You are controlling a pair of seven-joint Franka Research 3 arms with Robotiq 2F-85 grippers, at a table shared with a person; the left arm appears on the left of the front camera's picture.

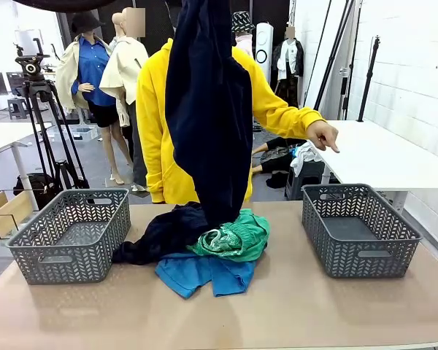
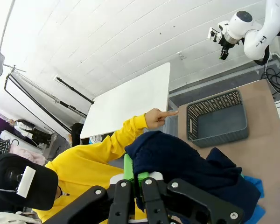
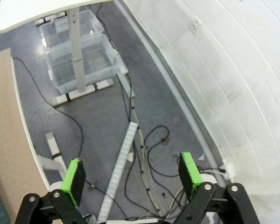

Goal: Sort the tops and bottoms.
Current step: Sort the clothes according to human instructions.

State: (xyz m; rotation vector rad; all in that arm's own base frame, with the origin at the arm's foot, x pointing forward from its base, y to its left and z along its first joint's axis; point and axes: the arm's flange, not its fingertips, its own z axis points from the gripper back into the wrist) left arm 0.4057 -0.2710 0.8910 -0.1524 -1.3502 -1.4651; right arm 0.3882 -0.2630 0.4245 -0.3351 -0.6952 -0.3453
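Two wrist views: left gripper (image 2: pixel 134 172) pinches the navy garment (image 2: pixel 177 158); right gripper (image 3: pixel 132 172) gapes above floor (image 3: pixel 98 93).

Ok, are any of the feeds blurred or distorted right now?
Front view: sharp, evenly lit, though the navy garment is too dark to show folds. Left wrist view: rolled, so the person leans sideways; the left hand is in focus. Right wrist view: sharp; wall lines bow from the wide lens.

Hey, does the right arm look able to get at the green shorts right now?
Probably yes. The right gripper is open and empty, and the green shorts lie uncovered on top, though the navy garment held up by the left gripper hangs right behind them.
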